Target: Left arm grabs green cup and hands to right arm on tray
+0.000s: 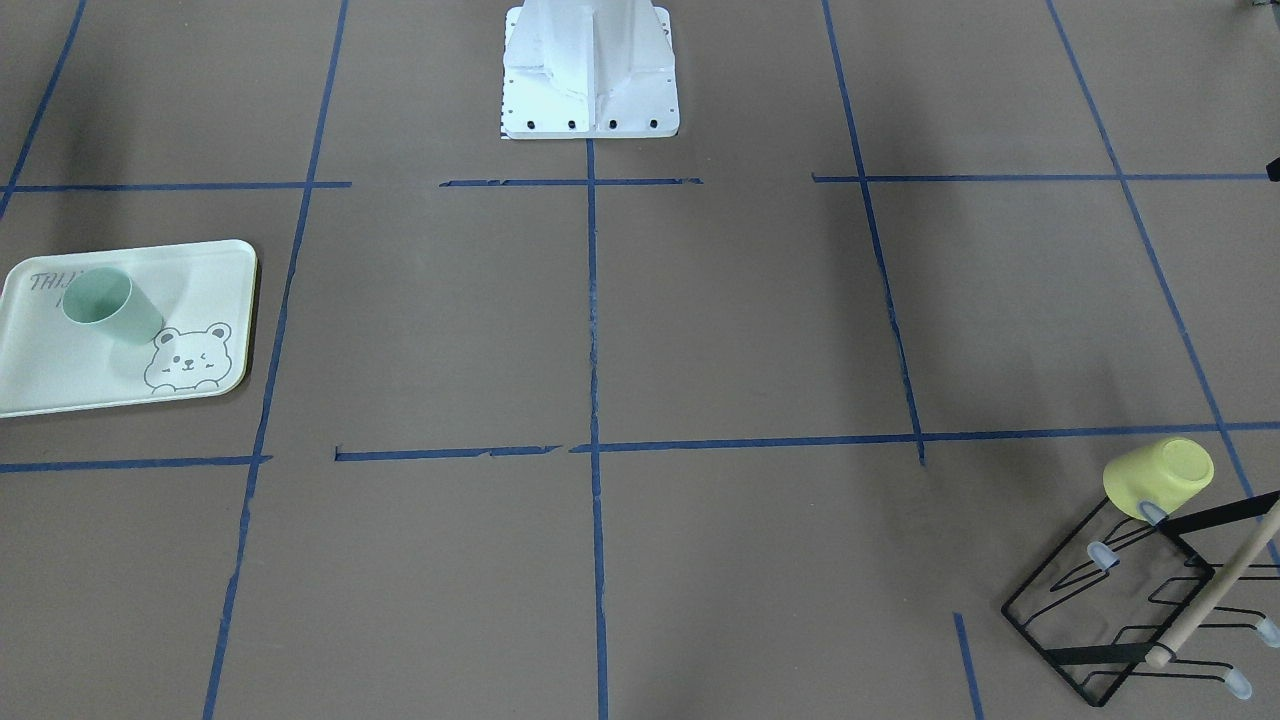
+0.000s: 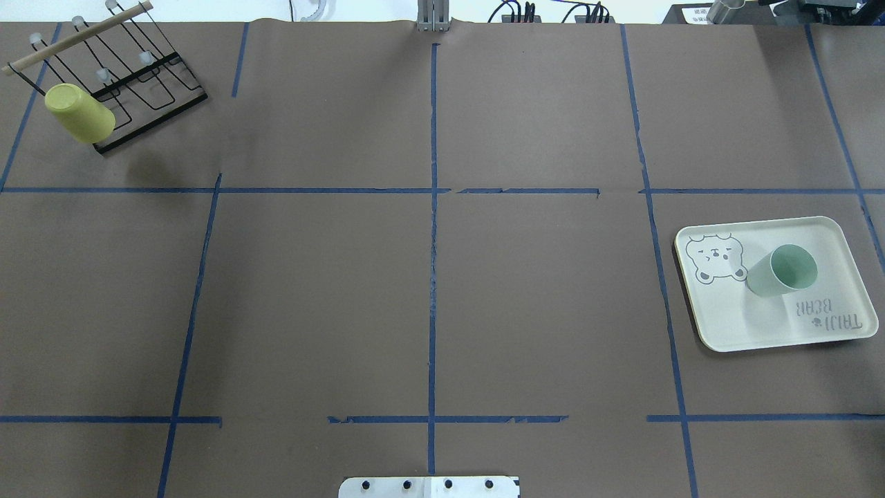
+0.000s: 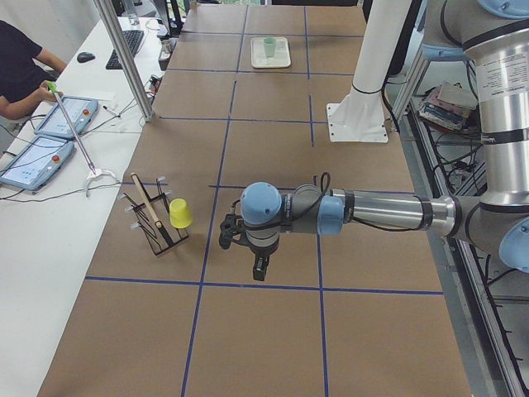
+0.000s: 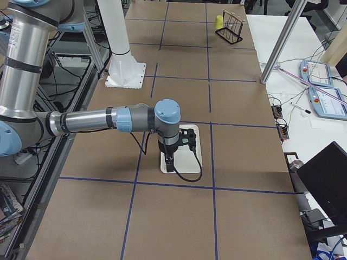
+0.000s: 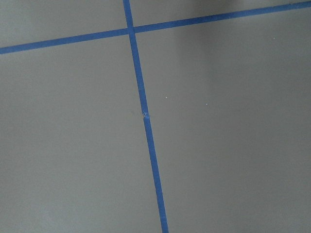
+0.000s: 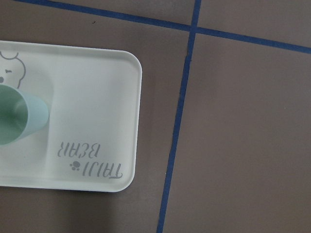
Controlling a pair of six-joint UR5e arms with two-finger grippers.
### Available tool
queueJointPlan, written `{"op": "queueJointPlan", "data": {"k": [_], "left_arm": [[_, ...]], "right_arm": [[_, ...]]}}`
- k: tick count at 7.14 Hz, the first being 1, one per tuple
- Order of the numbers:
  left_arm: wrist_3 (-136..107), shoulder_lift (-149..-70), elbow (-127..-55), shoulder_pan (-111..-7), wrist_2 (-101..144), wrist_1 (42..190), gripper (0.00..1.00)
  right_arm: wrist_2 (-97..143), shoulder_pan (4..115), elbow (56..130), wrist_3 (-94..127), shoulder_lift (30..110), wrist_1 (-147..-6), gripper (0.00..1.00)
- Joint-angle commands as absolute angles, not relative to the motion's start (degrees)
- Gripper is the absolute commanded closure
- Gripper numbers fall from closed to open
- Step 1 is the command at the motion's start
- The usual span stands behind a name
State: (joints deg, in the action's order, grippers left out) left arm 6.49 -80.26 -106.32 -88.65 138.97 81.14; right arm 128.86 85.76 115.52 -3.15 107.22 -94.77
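The green cup (image 2: 781,271) stands upright, mouth up, on the tray (image 2: 760,325) at the table's right side; nothing holds it. Cup (image 1: 105,305) and tray (image 1: 60,380) also show in the front view and the right wrist view (image 6: 19,119). My right gripper (image 4: 169,165) shows only in the exterior right view, hanging above the tray (image 4: 192,157) and hiding the cup. My left gripper (image 3: 259,271) shows only in the exterior left view, above bare table beside the rack. I cannot tell whether either gripper is open or shut.
A yellow cup (image 2: 77,113) hangs upside down on a black wire rack (image 2: 148,97) at the far left corner. The white robot base (image 1: 590,70) stands at the table's near middle edge. An operator's desk with tablets (image 3: 50,124) runs along the far side.
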Motion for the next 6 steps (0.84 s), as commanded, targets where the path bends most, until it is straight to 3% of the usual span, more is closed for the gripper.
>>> {"op": "queueJointPlan", "data": {"k": [1, 6], "left_arm": [[6.5, -82.3, -106.5, -88.7, 139.1, 78.4, 0.0], [6.8, -83.5, -104.9, -88.2, 138.4, 85.6, 0.0]], "right_arm": [[128.4, 85.5, 115.5, -3.2, 107.7, -94.7, 0.0], [129.7, 85.5, 115.8, -3.3, 107.6, -94.4, 0.0]]}}
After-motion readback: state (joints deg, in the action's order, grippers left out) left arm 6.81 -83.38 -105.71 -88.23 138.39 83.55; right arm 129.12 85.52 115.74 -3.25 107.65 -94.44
